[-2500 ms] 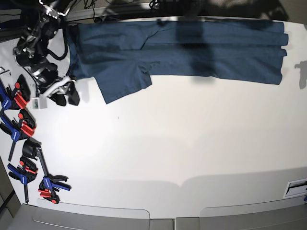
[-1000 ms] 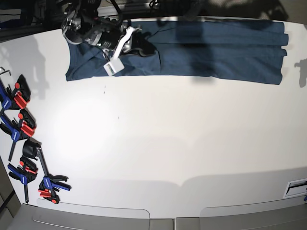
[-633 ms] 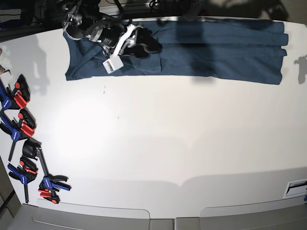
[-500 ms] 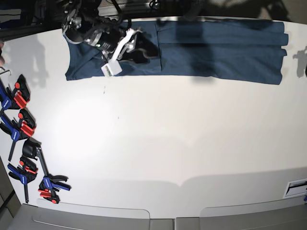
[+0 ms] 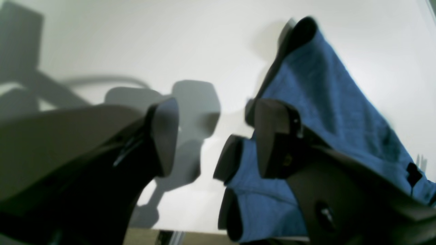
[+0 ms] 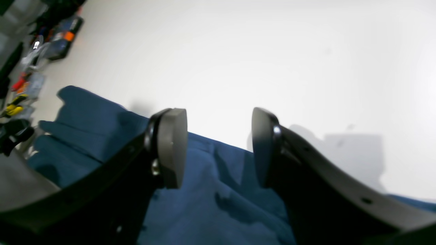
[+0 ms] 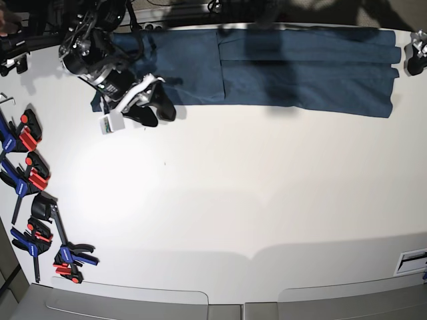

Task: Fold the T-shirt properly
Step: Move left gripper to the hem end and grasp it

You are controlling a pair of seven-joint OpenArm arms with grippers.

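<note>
From my station I see the T-shirt point(image 7: 303, 70) lying as a long dark blue band along the far edge of the white bench point(image 7: 240, 193), stretching from the far left corner nearly to the far right corner, with its left part folded over so an edge runs across the cloth a little left of the middle. My right hand point(image 7: 150, 112) sits at the far left of the base view, just at the near edge of the cloth and over bare bench; in the right wrist view point(image 6: 219, 146) its two pads stand clearly apart with nothing between them, and the blue fabric point(image 6: 211, 204) lies below and behind them, wrinkled, while white bench shows beyond the tips. My left hand point(image 7: 415, 57) shows only as a small piece at the far right edge of the base view, just beside the shirt's right end. In the left wrist view point(image 5: 211, 136) its pads are spread wide, holding nothing; the cloth point(image 5: 320, 112) lies to the right of the gap, behind and under the right-hand pad, with a folded corner lifted and curled at its edge. I cannot tell whether that pad touches the fabric. A row of blue, red and black clamps point(image 7: 30, 180) lies along the left edge of the bench, well apart from the shirt.
</note>
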